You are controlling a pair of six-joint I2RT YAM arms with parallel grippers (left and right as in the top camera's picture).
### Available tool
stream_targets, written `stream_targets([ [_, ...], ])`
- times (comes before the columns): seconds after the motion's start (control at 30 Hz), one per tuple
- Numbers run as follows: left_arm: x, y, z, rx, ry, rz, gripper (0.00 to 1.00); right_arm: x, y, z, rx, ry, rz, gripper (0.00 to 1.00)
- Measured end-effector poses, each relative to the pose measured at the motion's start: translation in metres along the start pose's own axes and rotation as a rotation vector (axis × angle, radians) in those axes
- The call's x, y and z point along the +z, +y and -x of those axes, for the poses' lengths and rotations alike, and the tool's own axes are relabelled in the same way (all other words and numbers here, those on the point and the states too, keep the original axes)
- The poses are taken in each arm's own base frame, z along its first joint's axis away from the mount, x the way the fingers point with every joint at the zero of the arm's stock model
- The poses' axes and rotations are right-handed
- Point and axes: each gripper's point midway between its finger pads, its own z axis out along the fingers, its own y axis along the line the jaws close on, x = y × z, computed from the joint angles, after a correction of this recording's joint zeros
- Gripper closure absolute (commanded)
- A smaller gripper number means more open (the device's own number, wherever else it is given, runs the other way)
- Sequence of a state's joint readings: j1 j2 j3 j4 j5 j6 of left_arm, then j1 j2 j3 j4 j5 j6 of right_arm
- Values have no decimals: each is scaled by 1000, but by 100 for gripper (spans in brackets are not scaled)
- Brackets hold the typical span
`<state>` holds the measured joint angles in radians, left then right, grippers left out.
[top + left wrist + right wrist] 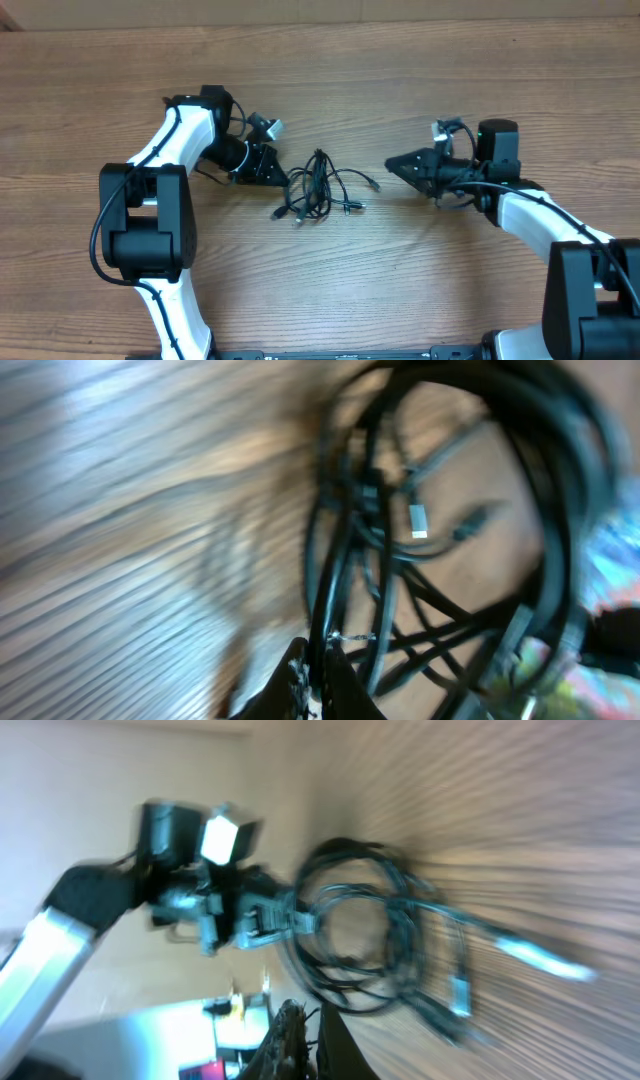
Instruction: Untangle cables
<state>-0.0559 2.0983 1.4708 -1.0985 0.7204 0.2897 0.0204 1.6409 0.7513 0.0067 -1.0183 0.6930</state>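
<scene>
Lying in one knotted heap on the desk, the cables sit between the two arms. Their loops cross over one another, and several plug ends poke out of the heap's lower and right sides. One silver-tipped plug shows in the left wrist view, caught inside the loops.

The left end effector touches the heap's left edge. Its wrist view is smeared, but it shows the fingertips drawn close with a single strand running down between them, so it reads as clenched on a cable strand. The right end effector is off the heap's right side and apart from it, near a loose plug end that trails out that way. From overhead its fingers come to a closed point with nothing in them, and its own blurred view adds nothing surer.

Judged by that, the step in hand is the first separation: one side of the heap is pinned and no cord is free yet. The next move calls for the right end effector to open, reach the trailing plug end and close on that strand alone. It should then draw the strand slowly away from the heap while the left one holds, since a loop snagged on a plug would drag the whole heap along.
</scene>
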Motion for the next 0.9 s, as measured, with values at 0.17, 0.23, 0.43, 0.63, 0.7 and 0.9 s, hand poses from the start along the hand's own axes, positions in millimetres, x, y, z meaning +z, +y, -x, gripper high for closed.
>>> stream_targets([
  [0.17, -1, 14, -3, -63, 13, 74, 96, -15, -44, 3, 126, -65, -173, 96],
  [0.23, -1, 15, -3, -73, 15, 82, 89, -16, -48, 5, 124, -77, -194, 96],
  [0.43, -1, 17, -7, -89, 33, 104, 32, -5, -45, -1, 80, -58, -214, 85],
  [0.63, -29, 0, -6, -140, 54, 78, 30, 9, -34, -7, 12, -33, -195, 72],
  [0.7, -45, -9, 7, -128, 17, 67, 30, 13, -31, -8, -10, -31, -189, 68],
  [0.9, -59, -32, 25, -73, -23, 50, 32, 22, -23, -13, -53, -13, -176, 67],
])
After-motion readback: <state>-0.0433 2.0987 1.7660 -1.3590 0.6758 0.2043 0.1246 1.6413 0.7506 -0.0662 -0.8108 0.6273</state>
